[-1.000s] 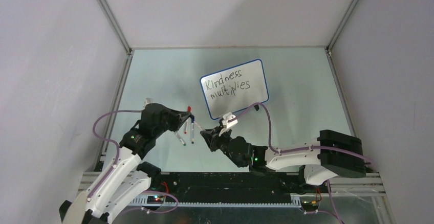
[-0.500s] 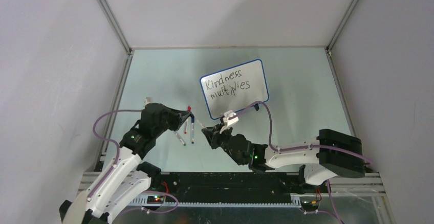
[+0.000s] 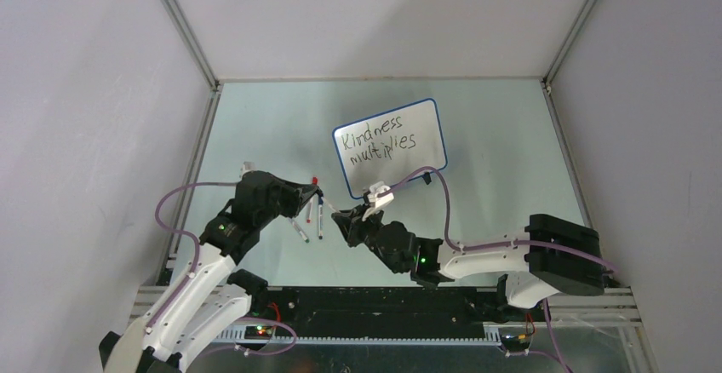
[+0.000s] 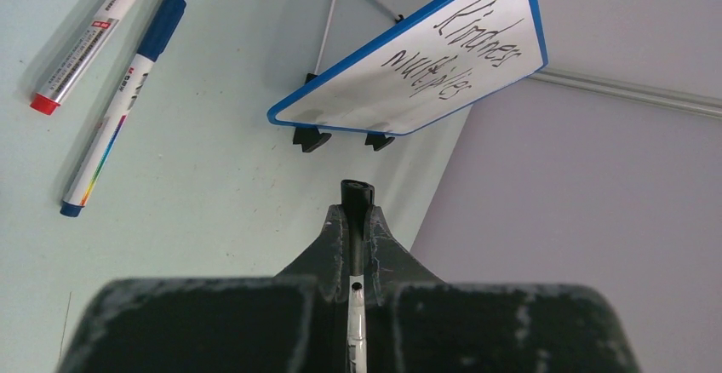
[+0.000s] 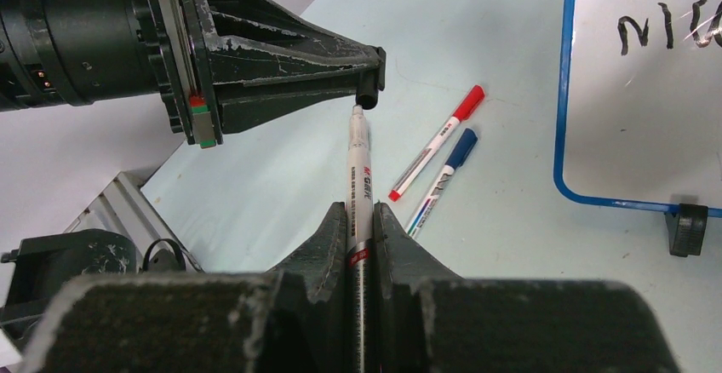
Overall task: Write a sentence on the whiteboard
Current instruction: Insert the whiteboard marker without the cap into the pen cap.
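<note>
The whiteboard (image 3: 428, 158) stands tilted on its black feet mid-table, with the sentence (image 3: 377, 141) "Kindness multiplies" in two black lines. It also shows in the left wrist view (image 4: 340, 105) and partly in the right wrist view (image 5: 638, 134). My left gripper (image 3: 317, 192) is shut on a black marker cap (image 4: 358, 196) at its fingertips. My right gripper (image 3: 343, 220) is shut on a white marker (image 5: 358, 177). The marker's tip meets the open end of the cap (image 5: 369, 96). Both grippers sit in front of the board and to its left.
A red-capped marker (image 5: 438, 139) and a blue-capped marker (image 5: 443, 177) lie side by side on the table under the grippers; they also show in the left wrist view (image 4: 94, 37) (image 4: 123, 105). Grey walls close in the table on three sides.
My right gripper has moved a little forward and left, bringing the marker tip up to the cap. The left arm has hardly moved.
</note>
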Robot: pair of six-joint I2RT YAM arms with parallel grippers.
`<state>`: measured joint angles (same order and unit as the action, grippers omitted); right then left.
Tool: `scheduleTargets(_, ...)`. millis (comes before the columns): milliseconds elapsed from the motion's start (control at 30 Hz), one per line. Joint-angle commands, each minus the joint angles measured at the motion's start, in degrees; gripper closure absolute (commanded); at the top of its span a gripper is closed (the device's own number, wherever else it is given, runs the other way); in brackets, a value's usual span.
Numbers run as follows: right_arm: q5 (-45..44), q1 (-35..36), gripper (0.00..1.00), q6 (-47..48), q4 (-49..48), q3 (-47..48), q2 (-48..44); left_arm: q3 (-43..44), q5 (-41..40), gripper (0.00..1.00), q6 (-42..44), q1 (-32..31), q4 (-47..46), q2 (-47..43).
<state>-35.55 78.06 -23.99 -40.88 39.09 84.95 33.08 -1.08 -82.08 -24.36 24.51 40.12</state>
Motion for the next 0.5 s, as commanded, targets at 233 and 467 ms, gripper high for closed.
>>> scheduleTargets(233, -0.4, -1.1, 1.00, -1.0, -0.9, 2.5, 1.2, -0.7, 0.1, 1.00, -0.4, 0.4, -1.6, -0.8)
scheduleTargets(467, 0.5, -1.8, 1.00, -1.3, -1.2, 2.5, 1.6, -1.3, 0.6, 1.00, -0.6, 0.5, -2.3, -0.7)
